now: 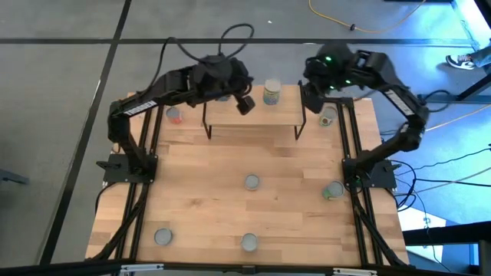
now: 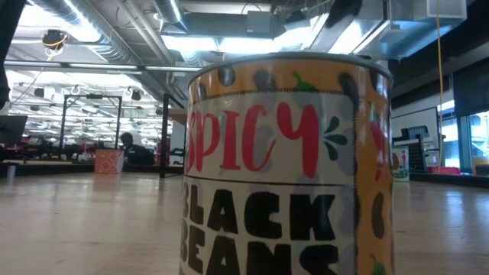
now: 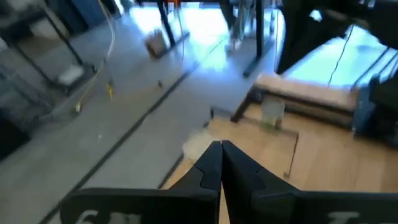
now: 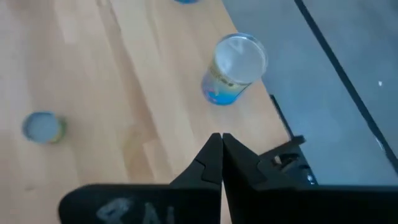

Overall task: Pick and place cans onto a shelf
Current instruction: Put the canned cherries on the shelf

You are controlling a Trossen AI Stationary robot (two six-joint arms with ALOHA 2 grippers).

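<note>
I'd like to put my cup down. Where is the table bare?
The widest bare wood lies between the shelf and the middle can. The far edge is crowded: both arms hang over the shelf, with cans beside it.

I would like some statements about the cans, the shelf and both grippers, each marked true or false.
1. One can stands on top of the shelf. True.
2. The left gripper holds a can. False: its fingers are shut on nothing.
3. The right gripper is shut and empty. True.
4. The can nearest the low camera reads "Spicy Black Beans". True.
5. All cans are on the shelf. False: several stand on the table.
</note>
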